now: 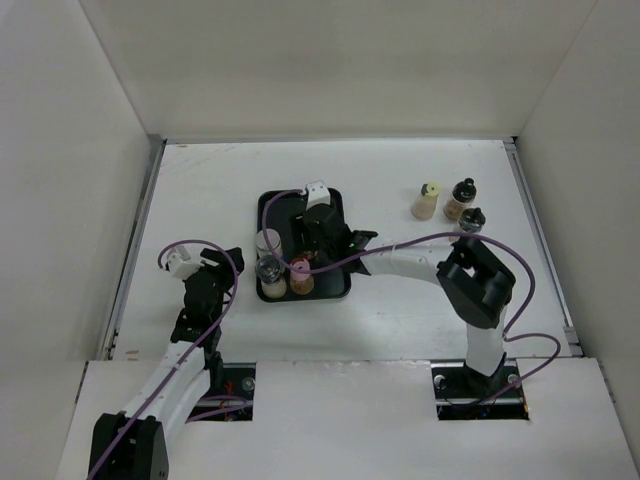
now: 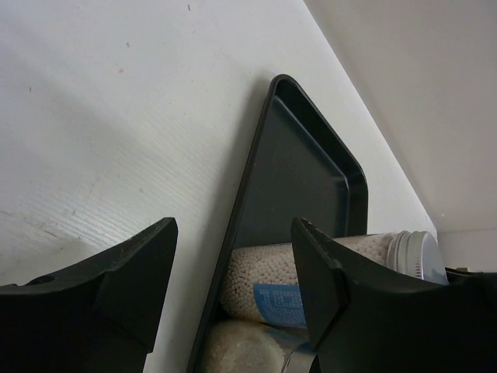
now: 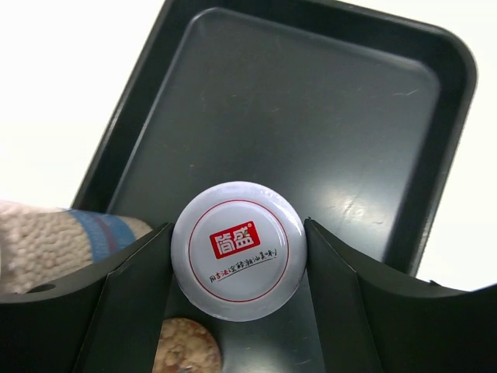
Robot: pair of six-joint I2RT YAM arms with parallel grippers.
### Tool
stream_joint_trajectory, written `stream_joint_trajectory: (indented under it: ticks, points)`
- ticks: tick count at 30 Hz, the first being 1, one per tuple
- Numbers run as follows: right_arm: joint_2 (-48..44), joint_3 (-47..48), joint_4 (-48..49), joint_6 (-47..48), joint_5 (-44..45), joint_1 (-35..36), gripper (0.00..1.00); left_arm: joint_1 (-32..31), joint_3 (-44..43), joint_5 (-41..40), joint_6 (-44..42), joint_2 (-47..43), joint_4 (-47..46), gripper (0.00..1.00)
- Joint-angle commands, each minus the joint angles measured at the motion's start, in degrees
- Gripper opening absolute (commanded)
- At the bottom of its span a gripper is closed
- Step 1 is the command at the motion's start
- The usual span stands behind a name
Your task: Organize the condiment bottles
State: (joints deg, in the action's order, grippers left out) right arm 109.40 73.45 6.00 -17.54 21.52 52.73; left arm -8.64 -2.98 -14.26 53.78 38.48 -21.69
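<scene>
Over the tray (image 3: 311,116), the right end effector (image 3: 237,233) clamps a white-capped bottle (image 3: 239,252), seemingly mid-placement; next, lower it upright. Meanwhile the left end effector (image 2: 233,229) hangs open, empty.

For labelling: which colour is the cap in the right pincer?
White cap, red logo; right wrist view.

The tray (image 3: 311,116) is glossy black, the counter (image 1: 400,170) white. The white-capped bottle (image 3: 239,250) carries a red rectangle with white characters inside a thin red ring, with dark script beneath. A bottle of pale beige beads (image 3: 39,249) wears a blue label. The yellow-capped bottle (image 1: 427,200) holds tan contents, the black-capped bottle (image 1: 461,198) brownish, the pink-capped bottle (image 1: 301,272) orange-brown. The fingers (image 2: 116,287) are black, the cables (image 1: 200,245) purple.
</scene>
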Motion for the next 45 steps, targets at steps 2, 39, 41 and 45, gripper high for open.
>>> stream_joint_trajectory:
  ticks: [2,39,41,45]
  points:
    - [-1.38,2.67,3.15,-4.33,-1.65,1.36,0.6,-0.01,-0.27,-0.24,-0.69,-0.16,-3.09,0.58]
    - [-16.86,-12.9,1.56,-2.23,10.92,-36.33,0.87,-0.36,-0.44,-0.15,-1.13,0.46,-3.09,0.58]
    - [-14.76,-11.32,1.56,-2.32,9.86,-37.3,0.88,-0.27,-0.27,-0.33,-1.13,0.37,-3.18,0.58]
    - [-10.71,-7.63,1.3,-1.97,7.31,-38.62,0.88,-0.45,-0.36,-0.24,-1.22,0.63,-3.18,0.58]
